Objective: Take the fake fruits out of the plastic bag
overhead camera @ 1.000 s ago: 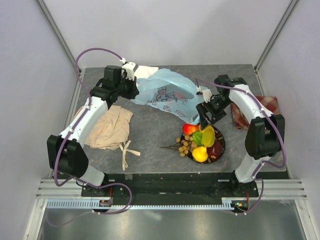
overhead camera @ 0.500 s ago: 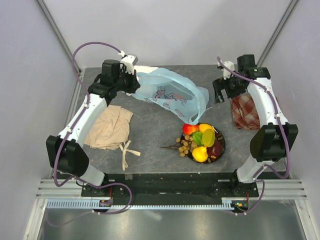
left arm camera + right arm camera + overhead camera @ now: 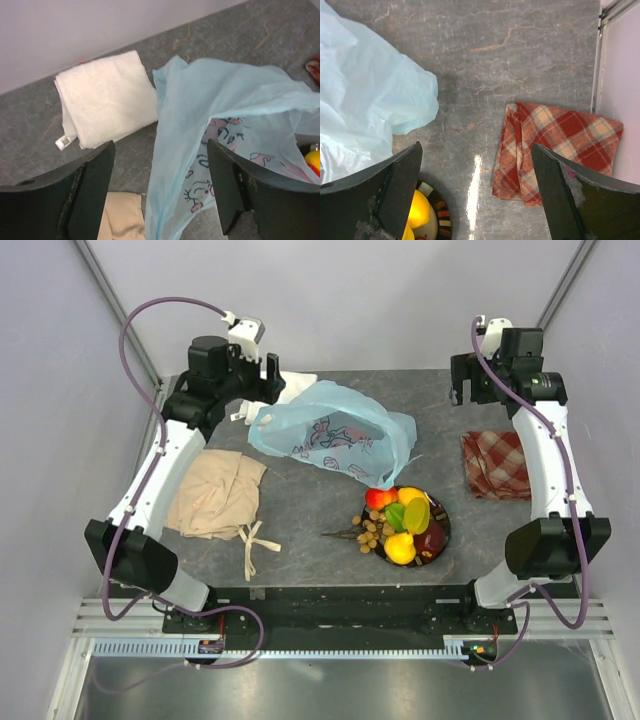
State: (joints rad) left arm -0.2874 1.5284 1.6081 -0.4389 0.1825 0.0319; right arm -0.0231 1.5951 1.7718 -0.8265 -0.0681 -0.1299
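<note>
On the near right part of the surface (image 3: 300,510), the fake fruits (image 3: 403,520) sit in a pile on a dark plate (image 3: 444,530). No fruit can be seen inside the plastic bag (image 3: 330,430), so the job looks about done.

The bag lies crumpled in the middle of the surface. Its long way runs from the far left down toward the plate. Its near end comes right up to the red fruit, but it is hard to tell if they touch.

The left gripper (image 3: 160,145) is spread wide and holds nothing. The far end of the bag lies just under it, next to a folded white cloth (image 3: 105,97). The right gripper (image 3: 476,147) is spread wide too, with nothing in it. It hangs high at the far right, near a red checked cloth (image 3: 555,150) and apart from the bag.

If the bag must be lifted off or checked, the left arm is the closer one. The fruits are well apart from both grippers, on the right arm's side.
</note>
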